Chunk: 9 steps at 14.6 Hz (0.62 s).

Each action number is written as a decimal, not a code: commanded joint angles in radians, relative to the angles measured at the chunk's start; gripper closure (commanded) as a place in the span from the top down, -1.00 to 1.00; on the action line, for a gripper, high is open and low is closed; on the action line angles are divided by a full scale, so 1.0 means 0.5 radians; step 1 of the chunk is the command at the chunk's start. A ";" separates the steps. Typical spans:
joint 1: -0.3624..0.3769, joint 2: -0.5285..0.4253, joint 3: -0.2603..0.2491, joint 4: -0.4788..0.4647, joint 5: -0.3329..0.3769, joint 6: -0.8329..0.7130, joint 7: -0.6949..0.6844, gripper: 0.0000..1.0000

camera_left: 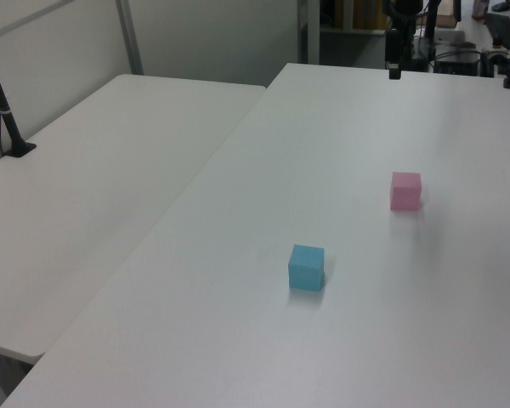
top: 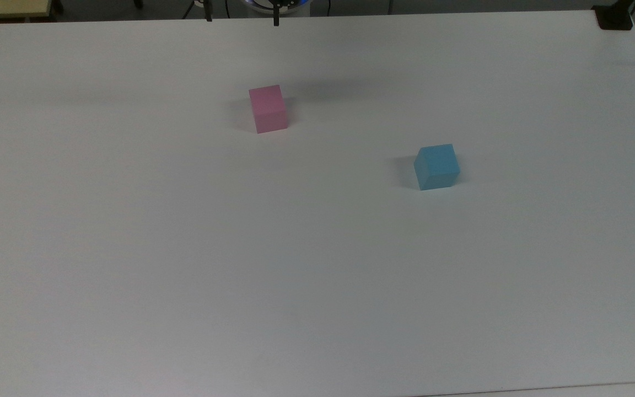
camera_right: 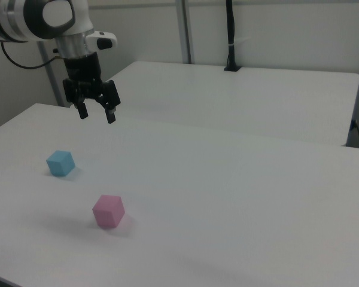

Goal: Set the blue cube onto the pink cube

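Observation:
The light-blue cube (top: 436, 166) rests on the white table, right of centre in the top view; it also shows in the left view (camera_left: 307, 267) and the right view (camera_right: 60, 162). The pink cube (top: 268, 108) sits apart from it, farther back and to the top view's left, also seen in the left view (camera_left: 405, 190) and the right view (camera_right: 108, 210). My gripper (camera_right: 96, 113) hangs open and empty, high above the table, well clear of both cubes. Its fingertips (top: 276, 22) poke in at the top view's upper edge.
The white table (top: 317, 275) spreads wide around the cubes. A second white table (camera_left: 93, 195) adjoins it on the left view's left. A black post (camera_left: 4, 110) stands on that table, and a black mount (top: 614, 17) sits at the top view's far right corner.

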 commanded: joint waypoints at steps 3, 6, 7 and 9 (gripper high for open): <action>0.013 0.025 -0.011 0.046 0.083 -0.030 -0.042 1.00; 0.038 0.061 0.019 0.049 0.126 0.004 -0.042 1.00; 0.056 0.080 0.022 0.049 0.190 0.023 -0.030 1.00; 0.123 0.156 0.022 0.052 0.307 0.120 -0.009 1.00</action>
